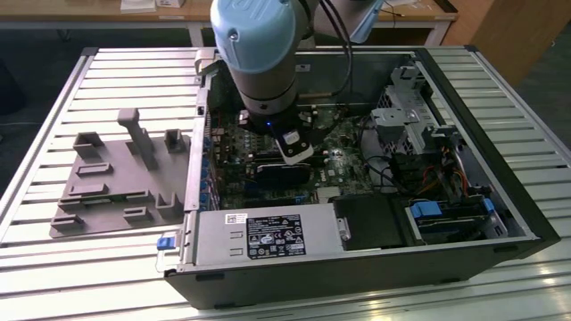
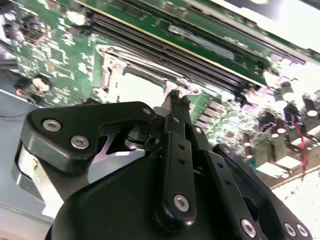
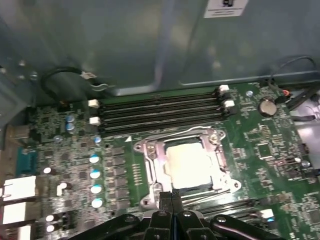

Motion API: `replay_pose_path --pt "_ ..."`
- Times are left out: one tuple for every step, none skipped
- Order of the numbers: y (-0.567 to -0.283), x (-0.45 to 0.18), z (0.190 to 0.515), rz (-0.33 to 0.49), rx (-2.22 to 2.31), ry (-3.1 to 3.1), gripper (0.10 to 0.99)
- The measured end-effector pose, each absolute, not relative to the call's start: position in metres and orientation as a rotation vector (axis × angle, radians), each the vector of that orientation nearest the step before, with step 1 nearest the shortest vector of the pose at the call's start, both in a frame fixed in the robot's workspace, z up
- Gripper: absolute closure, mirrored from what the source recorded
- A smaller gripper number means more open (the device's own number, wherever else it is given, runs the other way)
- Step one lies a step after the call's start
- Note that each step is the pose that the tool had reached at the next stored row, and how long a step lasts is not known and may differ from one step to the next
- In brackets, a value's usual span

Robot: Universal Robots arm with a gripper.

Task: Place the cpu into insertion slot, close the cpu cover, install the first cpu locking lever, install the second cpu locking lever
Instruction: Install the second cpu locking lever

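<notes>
In the first wrist view the cpu [image 3: 192, 162] lies flat in the insertion slot [image 3: 226, 184] on the green motherboard, its pale top showing through the square window of the cpu cover [image 3: 151, 161], which lies down over it. A thin wire lever runs along the cover's edge nearest the memory slots. My gripper [image 3: 171, 196] is shut, fingertips pressed together with nothing visible between them, right at the socket's edge opposite that lever. The second wrist view has the gripper [image 2: 176, 98] just over the socket rim, beside the bright cpu [image 2: 136, 89]. In the exterior view the gripper [image 1: 299, 155] reaches down into the open computer case.
Long black memory slots [image 3: 160, 112] run beside the socket, with a row of capacitors [image 3: 95, 175] and a coin battery [image 3: 268, 106] nearby. The case holds a power supply [image 1: 259, 237] and drive cage [image 1: 410, 114]. A grey fixture plate [image 1: 111, 184] lies on the slatted table at the exterior view's left.
</notes>
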State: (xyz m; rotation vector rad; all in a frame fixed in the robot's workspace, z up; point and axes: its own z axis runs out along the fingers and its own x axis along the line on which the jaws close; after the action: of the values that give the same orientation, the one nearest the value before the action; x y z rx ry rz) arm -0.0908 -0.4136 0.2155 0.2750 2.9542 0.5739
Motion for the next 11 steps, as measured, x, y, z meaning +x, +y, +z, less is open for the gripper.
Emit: replay_pose_path --pt "-0.414 -0.088 0.215 0.573 0.276 2.954 0.98" --pt "-0.414 -0.086 0.216 0.573 0.276 2.954 0.98" --pt "-0.414 -0.083 0.216 0.572 0.277 2.954 0.98" --pt "-0.414 -0.081 0.216 0.571 0.278 2.954 0.98" --pt "-0.414 -0.079 0.216 0.571 0.279 2.954 0.98" --pt "-0.414 -0.076 0.215 0.569 0.28 2.954 0.98" --pt "-0.414 -0.074 0.216 0.567 0.281 2.954 0.98" --pt "-0.414 -0.072 0.216 0.563 0.282 2.955 0.98" --pt "-0.413 -0.071 0.216 0.556 0.283 2.956 0.98" --pt "-0.413 -0.069 0.216 0.544 0.283 2.957 0.98" --pt "-0.413 -0.068 0.215 0.531 0.283 2.959 0.98"
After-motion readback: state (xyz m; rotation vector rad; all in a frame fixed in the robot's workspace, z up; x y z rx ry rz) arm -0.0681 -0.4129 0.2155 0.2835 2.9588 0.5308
